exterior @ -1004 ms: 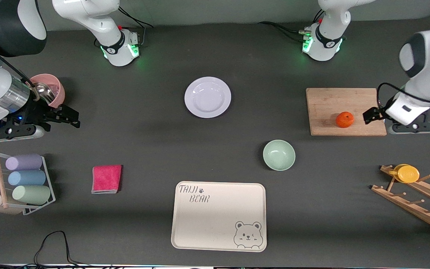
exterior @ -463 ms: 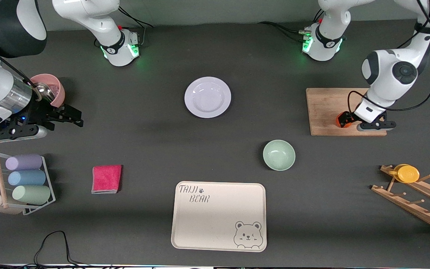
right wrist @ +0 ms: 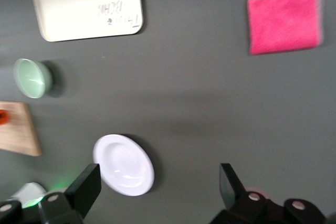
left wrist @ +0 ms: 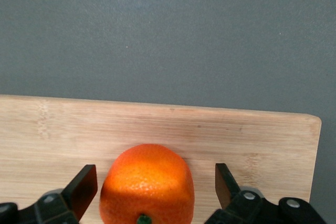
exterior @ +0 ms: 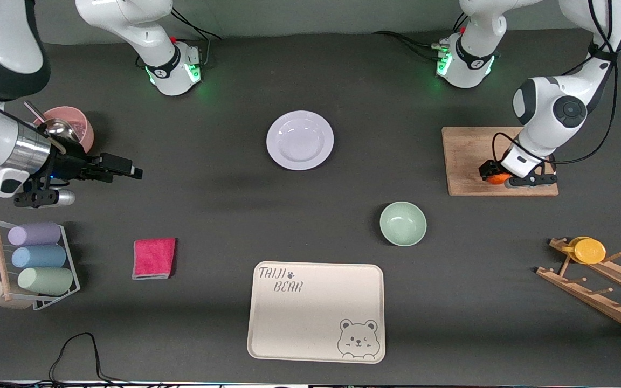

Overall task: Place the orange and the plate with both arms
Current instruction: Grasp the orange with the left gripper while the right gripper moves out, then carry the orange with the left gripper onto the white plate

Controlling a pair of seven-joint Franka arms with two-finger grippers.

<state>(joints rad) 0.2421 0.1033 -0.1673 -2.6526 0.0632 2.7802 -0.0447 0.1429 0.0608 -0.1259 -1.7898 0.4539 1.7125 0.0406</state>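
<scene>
Front: left gripper (exterior: 494, 173) is down on the cutting board (exterior: 467, 156) at the left arm's end of the table, straddling the orange (exterior: 498, 179), which sits near the board's edge closest to the camera. Plate (exterior: 299, 140) lies mid-table, about 10 o'clock from the green bowl (exterior: 402, 223) and 12 o'clock from the bear tray (exterior: 316, 311), well apart from both. Right gripper (exterior: 122, 171) hangs over bare table at the right arm's end, just past the pink cup (exterior: 73, 126); the pink cloth (exterior: 153, 258) is at its 6 o'clock.

Left wrist: fingers (left wrist: 84, 184) spread wide, one on each side of the orange (left wrist: 147, 184), gaps visible on both sides, no contact. Orange rests on the board (left wrist: 157, 129).

Right wrist: fingers (right wrist: 86, 187) spread, nothing between them. Plate (right wrist: 124, 164), bowl (right wrist: 32, 78), tray (right wrist: 86, 3) and cloth (right wrist: 285, 18) all on the table below.
</scene>
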